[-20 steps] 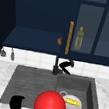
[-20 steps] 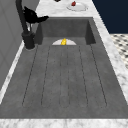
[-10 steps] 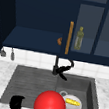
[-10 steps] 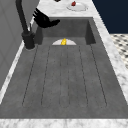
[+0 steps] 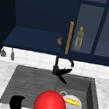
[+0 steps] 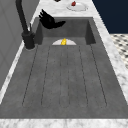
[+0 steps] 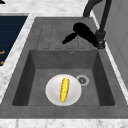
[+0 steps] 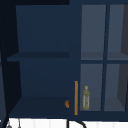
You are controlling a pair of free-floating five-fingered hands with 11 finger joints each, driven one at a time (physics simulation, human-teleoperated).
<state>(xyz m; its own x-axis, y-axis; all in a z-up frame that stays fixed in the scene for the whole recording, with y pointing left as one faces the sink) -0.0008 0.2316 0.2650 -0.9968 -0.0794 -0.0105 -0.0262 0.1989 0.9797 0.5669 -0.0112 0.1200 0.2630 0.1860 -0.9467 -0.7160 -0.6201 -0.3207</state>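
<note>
Presently —
Right hand (image 5: pixel 62 73): fingers straight, spread, holding nothing, beside faucet (image 5: pixel 56 66) base.
Faucet: judged rigid, smooth; grip the base.
Left hand (image 5: pixel 17 102): fingers' state unclear.

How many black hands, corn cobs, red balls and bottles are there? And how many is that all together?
Black hands: 2, the left hand and the right hand
corn cob: 1
red ball: 1
bottle: 1
Total: 5
</note>
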